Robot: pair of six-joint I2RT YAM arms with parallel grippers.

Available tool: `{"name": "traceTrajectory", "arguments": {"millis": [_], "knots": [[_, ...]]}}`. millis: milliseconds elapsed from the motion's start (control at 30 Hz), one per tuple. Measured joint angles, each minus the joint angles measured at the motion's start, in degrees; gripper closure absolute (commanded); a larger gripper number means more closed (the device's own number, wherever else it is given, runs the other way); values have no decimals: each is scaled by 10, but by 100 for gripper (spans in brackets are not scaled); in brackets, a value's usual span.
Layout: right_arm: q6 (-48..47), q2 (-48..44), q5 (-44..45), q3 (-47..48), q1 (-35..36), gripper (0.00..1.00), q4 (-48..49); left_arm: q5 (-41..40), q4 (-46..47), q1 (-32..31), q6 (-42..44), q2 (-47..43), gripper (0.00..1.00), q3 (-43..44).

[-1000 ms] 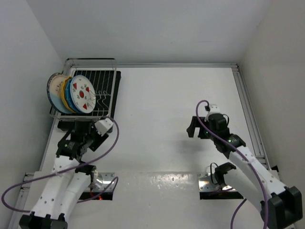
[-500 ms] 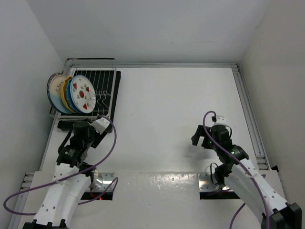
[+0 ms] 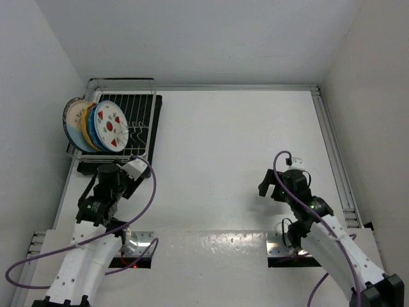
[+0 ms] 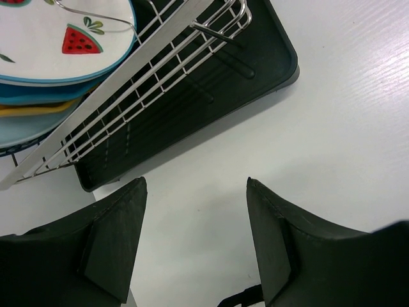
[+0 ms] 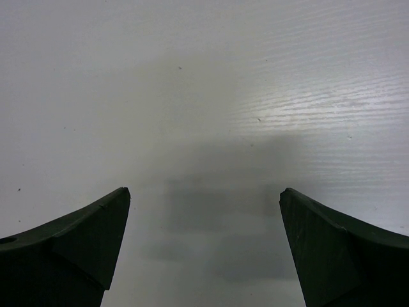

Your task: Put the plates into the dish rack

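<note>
Several plates (image 3: 96, 125) stand on edge, packed together, at the left end of the wire dish rack (image 3: 142, 121) over its black drip tray (image 3: 155, 128). The front one is white with red fruit shapes (image 3: 112, 126); it also shows in the left wrist view (image 4: 57, 38), with blue and yellow plates behind it. My left gripper (image 3: 110, 174) is open and empty just in front of the rack; in the left wrist view (image 4: 195, 185) it hangs over bare table. My right gripper (image 3: 276, 185) is open and empty over the table at the right, as in the right wrist view (image 5: 204, 192).
A metal frame rail (image 3: 332, 144) runs along the table's right and back edges. The right part of the dish rack holds only bare prongs (image 4: 217, 32). White walls close in the table on the left, back and right.
The right arm has drawn back toward its base. The right gripper moved nearer and slightly right; the left gripper barely moved. The plates have not moved.
</note>
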Motion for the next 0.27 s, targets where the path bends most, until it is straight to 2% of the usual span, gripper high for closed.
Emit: {"name": "traceTrajectory", "arguments": {"millis": [267], "knots": [[5, -1, 7, -1, 0, 0, 9, 1, 1, 0, 0, -6, 32, 0]]}}
